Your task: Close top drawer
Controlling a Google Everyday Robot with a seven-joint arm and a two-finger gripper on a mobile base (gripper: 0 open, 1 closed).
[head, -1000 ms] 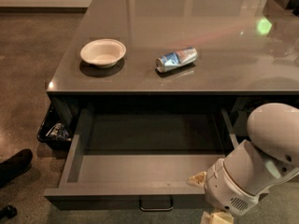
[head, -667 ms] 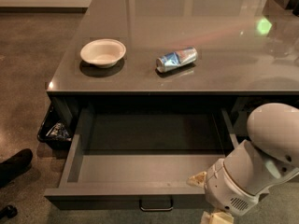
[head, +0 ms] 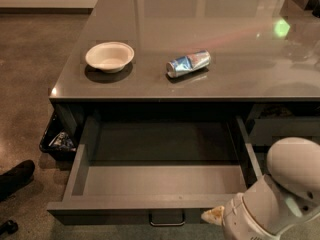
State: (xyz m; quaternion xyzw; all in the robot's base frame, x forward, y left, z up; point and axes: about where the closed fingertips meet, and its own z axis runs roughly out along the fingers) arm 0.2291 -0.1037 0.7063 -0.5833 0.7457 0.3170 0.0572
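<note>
The top drawer (head: 160, 181) stands pulled far out from under the grey countertop. Its plain grey box is empty, and its flat front (head: 125, 215) carries a small bracket handle (head: 166, 219) at the bottom middle of the view. My white arm (head: 272, 204) fills the bottom right corner, just right of the drawer front. Only a small pale tip of the gripper (head: 212, 214) shows next to the front's right end; the rest is hidden behind the arm or out of view.
A white bowl (head: 109, 56) and a crushed blue-silver can (head: 188, 63) lie on the countertop (head: 225, 44). A dark bin with rubbish (head: 59, 140) sits on the floor at the left of the cabinet. A black shoe (head: 15, 178) lies at the far left.
</note>
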